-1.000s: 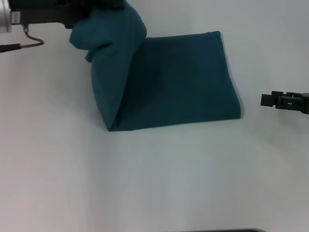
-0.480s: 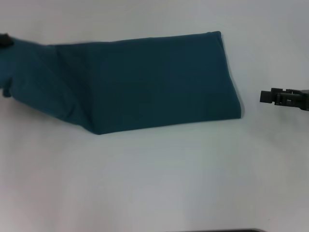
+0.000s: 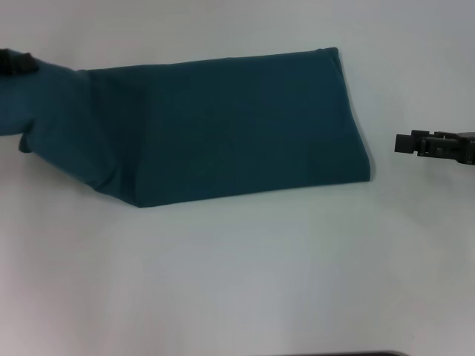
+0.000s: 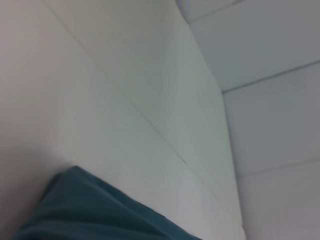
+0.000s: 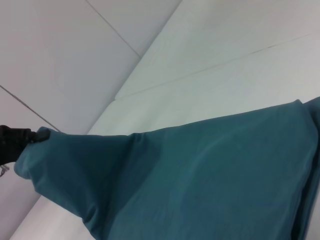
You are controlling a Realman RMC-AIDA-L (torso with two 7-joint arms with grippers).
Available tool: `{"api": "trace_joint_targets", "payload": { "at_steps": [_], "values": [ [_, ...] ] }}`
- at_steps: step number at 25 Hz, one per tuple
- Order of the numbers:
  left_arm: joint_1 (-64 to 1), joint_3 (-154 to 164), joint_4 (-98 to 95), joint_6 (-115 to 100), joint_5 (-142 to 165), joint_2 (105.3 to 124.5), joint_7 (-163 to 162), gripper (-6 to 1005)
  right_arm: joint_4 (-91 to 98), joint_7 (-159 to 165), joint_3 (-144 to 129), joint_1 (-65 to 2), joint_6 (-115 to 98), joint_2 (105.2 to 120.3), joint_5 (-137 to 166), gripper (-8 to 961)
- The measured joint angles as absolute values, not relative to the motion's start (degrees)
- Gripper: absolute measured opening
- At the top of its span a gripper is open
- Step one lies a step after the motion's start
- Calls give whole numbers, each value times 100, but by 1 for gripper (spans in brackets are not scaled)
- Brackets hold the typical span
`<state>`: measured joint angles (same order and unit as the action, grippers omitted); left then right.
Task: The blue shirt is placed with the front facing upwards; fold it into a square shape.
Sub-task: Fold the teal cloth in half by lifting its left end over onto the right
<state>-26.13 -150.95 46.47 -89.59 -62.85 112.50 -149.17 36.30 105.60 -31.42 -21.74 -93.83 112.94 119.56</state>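
White, matte table [image 3: 237, 282] carries everything. On its far half lies the large dark teal-blue cotton shirt [image 3: 237, 126], folded into a long band whose long axis runs left to right; no lettering is visible. Its right end lies flat with a clean folded edge; its left end is lifted off the table and drawn out toward the left edge of the head view. The left gripper [image 3: 16, 62] meets that raised end, jaws apparently closed on the cloth. The right gripper [image 3: 407, 142] hovers near the right edge, apart from it; jaw state cannot be told. The left arm is judged better placed to carry the end rightward.
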Motion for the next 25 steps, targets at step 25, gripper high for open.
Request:
{"api": "trace_joint_targets", "payload": {
  "at_steps": [25],
  "values": [
    [-4364, -13461, 4699, -8376, -6538, 12208, -14954, 103, 3630, 10573, -3161, -2118, -9405, 11294, 12112, 915]
  ]
}}
